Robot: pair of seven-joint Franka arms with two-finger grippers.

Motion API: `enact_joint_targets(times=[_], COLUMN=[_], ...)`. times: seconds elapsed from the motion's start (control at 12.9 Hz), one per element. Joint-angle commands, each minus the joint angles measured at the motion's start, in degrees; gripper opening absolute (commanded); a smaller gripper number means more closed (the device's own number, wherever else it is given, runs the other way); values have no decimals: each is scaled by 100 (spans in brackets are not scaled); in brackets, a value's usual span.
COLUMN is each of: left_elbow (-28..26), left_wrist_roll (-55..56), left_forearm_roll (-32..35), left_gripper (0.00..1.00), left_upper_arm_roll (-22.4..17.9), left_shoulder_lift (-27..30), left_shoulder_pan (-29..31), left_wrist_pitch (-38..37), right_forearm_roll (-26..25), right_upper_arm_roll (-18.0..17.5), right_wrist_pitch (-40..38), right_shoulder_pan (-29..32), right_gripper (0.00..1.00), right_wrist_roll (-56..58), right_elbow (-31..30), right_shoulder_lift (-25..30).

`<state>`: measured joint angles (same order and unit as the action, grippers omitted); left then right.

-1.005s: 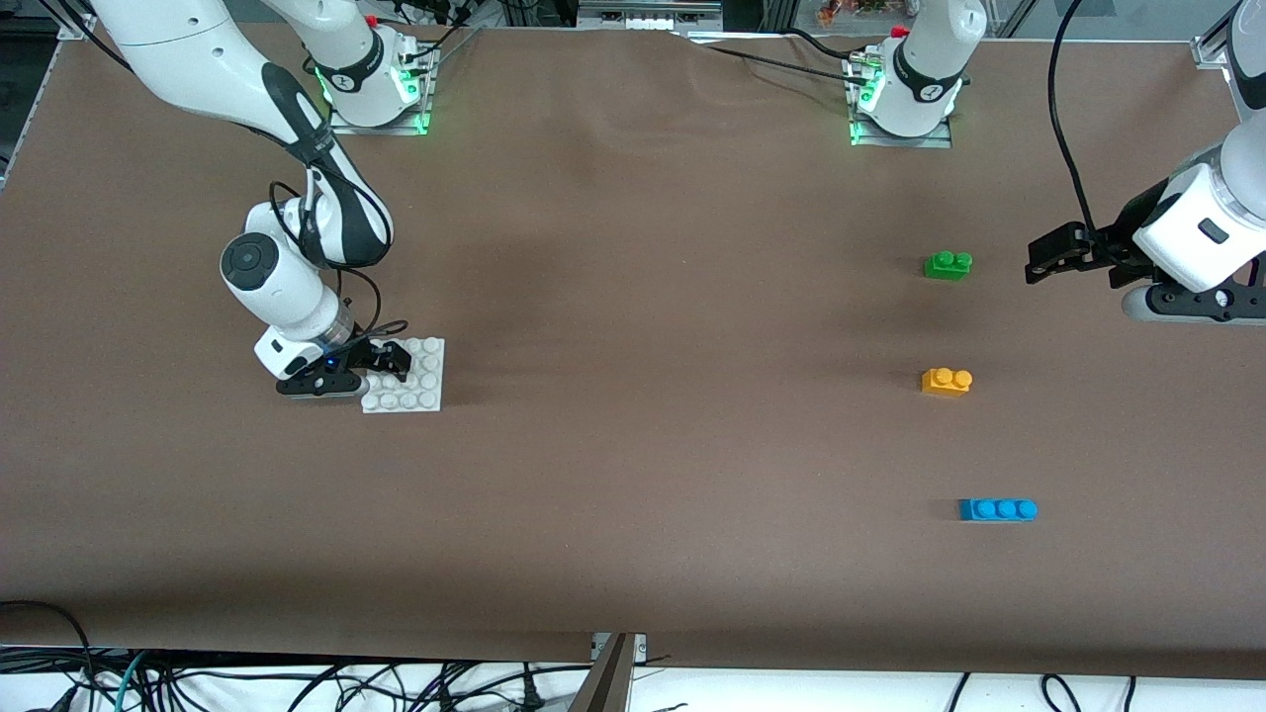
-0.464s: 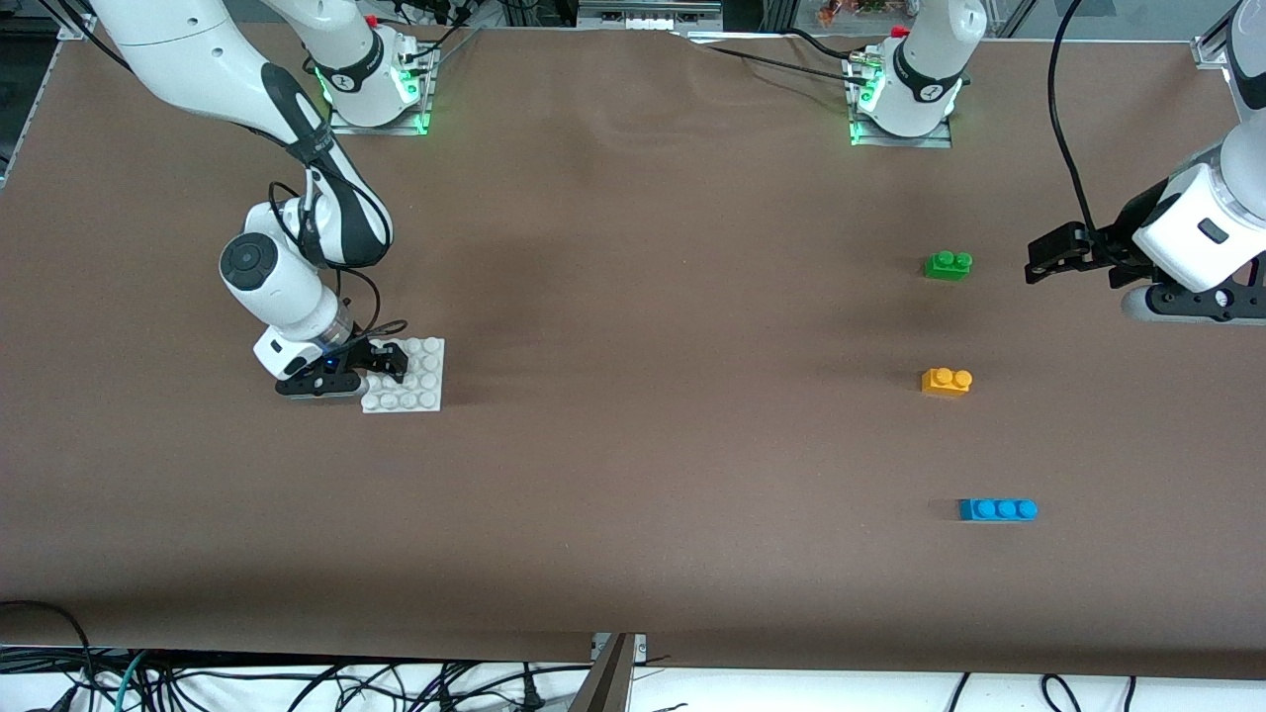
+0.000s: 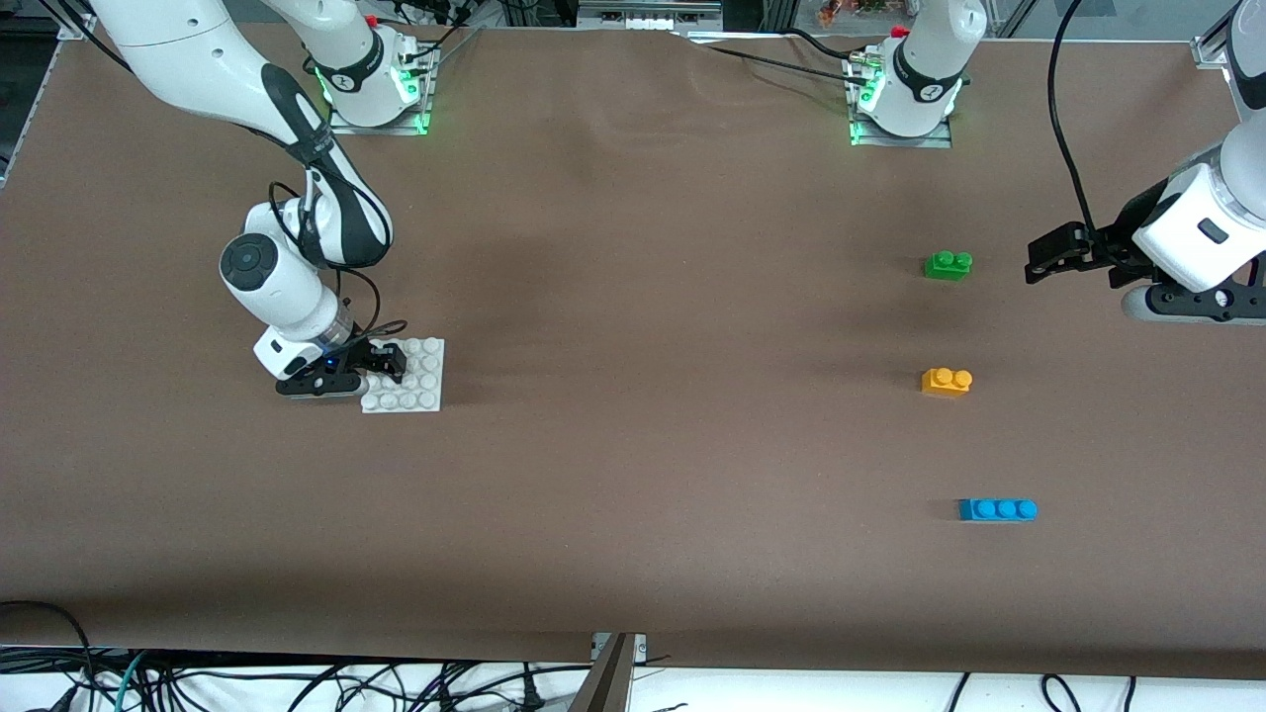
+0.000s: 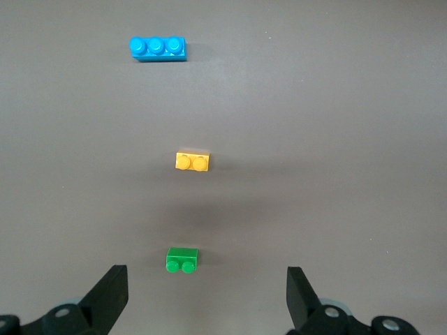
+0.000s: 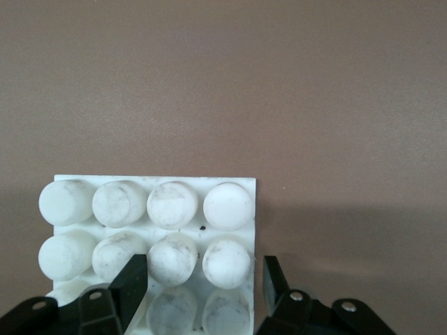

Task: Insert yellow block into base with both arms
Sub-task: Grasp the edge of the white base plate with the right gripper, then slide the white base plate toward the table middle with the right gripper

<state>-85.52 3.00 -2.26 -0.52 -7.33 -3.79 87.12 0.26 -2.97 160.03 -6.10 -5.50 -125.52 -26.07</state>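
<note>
The yellow block (image 3: 947, 381) lies on the brown table toward the left arm's end, between a green brick and a blue brick; it also shows in the left wrist view (image 4: 193, 162). The white base (image 3: 420, 381) lies toward the right arm's end. My right gripper (image 3: 389, 362) is low over the base's edge. In the right wrist view the base (image 5: 174, 206) fills the lower part, and my right gripper (image 5: 202, 286) is open and straddles two stud rows. My left gripper (image 3: 1037, 259) hangs open and empty in the air beside the green brick, and shows open in its own view (image 4: 206, 300).
The green brick (image 3: 948, 264) lies farther from the front camera than the yellow block, and the blue three-stud brick (image 3: 998, 509) lies nearer. Both show in the left wrist view, green (image 4: 182, 260) and blue (image 4: 158, 47). The table's front edge runs along the bottom.
My right gripper has closed partway at the base's edge. The left arm and the bricks have not moved.
</note>
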Motion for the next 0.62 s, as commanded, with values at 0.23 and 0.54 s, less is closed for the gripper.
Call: enact_joint_targets(times=[0.23, 0.54], left_elbow=[167, 167], left_wrist_roll=[-28, -28], left_forearm_roll=[-72, -72], left_gripper=[100, 100], left_upper_arm_roll=[-1, -1], left_shoulder_lift=[-75, -75], left_shoulder_pan=[-8, -8], left_wrist_pitch=[-73, -81], right_forearm_roll=[53, 62], right_upper_arm_roll=[-19, -45], right_wrist_pitch=[142, 248], right_shoulder_pan=[30, -75], right_gripper=[64, 64], right_wrist_roll=[49, -82], right_elbow=[-78, -43], right_shoulder_lift=[-39, -82])
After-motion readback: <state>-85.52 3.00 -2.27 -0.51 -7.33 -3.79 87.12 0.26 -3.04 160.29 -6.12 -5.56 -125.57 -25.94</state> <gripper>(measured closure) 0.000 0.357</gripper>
